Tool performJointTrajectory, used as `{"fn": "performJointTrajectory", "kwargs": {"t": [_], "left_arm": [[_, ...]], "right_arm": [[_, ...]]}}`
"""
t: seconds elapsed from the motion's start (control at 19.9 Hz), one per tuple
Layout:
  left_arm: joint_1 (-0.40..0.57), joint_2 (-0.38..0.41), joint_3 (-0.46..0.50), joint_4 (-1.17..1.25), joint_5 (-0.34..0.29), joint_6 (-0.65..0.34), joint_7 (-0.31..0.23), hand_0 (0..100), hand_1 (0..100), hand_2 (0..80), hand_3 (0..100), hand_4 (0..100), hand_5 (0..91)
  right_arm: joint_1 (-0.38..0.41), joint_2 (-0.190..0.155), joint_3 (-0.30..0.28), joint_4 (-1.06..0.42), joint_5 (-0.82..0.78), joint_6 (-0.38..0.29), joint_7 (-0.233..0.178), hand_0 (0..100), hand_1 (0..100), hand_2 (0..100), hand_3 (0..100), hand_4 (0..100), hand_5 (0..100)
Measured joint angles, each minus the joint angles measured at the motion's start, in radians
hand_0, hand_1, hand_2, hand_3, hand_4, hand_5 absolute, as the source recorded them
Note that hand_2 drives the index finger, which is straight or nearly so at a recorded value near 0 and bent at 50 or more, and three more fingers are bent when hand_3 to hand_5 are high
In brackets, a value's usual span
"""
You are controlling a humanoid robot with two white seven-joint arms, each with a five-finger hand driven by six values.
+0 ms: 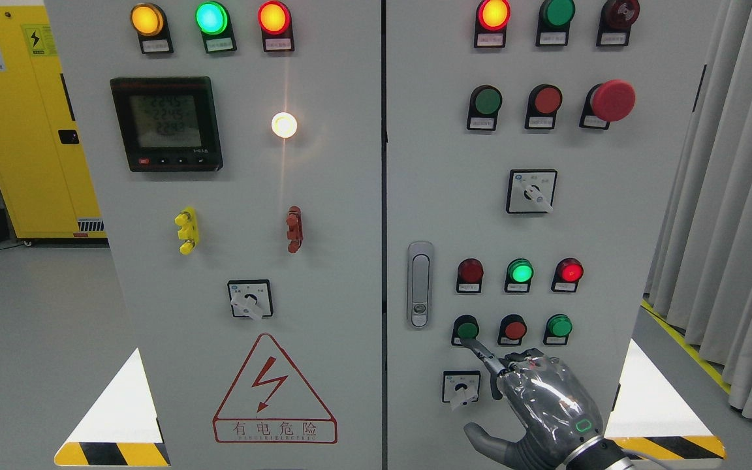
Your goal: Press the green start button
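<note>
A grey control cabinet fills the head view. Low on its right door is a row of push buttons: a dark green button (466,328), a red one (514,329) and a brighter green one (559,326). My right hand (546,398) comes in from the lower right. Its index finger (480,352) is stretched out and its tip touches the lower edge of the dark green button. The other fingers are curled in and hold nothing. The left arm is out of view.
Above the buttons are indicator lamps, with the green lamp (519,271) lit. A rotary switch (461,388) sits just left of my hand, and a door latch (420,284) further left. A red mushroom stop button (613,100) is at the upper right. Curtains hang at the right.
</note>
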Motion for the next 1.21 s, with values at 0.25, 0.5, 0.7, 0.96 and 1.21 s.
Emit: {"fn": "performJointTrajectory", "kwargs": {"t": [0.25, 0.5, 0.7, 0.96, 1.21], "left_arm": [[0.000, 0.000, 0.000, 0.000, 0.000, -0.002, 0.000, 12, 56, 0.0, 0, 0, 0.0], [0.000, 0.000, 0.000, 0.000, 0.000, 0.002, 0.000, 12, 56, 0.0, 0, 0, 0.0], [0.000, 0.000, 0.000, 0.000, 0.000, 0.003, 0.000, 12, 56, 0.0, 0, 0, 0.0], [0.000, 0.000, 0.000, 0.000, 0.000, 0.004, 0.000, 12, 56, 0.0, 0, 0, 0.0], [0.000, 0.000, 0.000, 0.000, 0.000, 0.004, 0.000, 12, 56, 0.0, 0, 0, 0.0]], "right_arm": [[-0.009, -0.002, 0.001, 0.010, 0.000, 0.001, 0.000, 24, 61, 0, 68, 66, 43], [-0.022, -0.003, 0.001, 0.027, -0.002, 0.001, 0.000, 24, 61, 0, 68, 65, 43], [-0.027, -0.004, -0.003, 0.039, -0.004, 0.000, 0.000, 24, 61, 0, 68, 65, 43], [-0.031, -0.005, -0.017, 0.052, -0.005, -0.001, -0.001, 24, 61, 0, 68, 65, 43], [-0.031, -0.008, -0.030, 0.060, -0.007, -0.004, -0.002, 24, 61, 0, 67, 65, 43]]}}
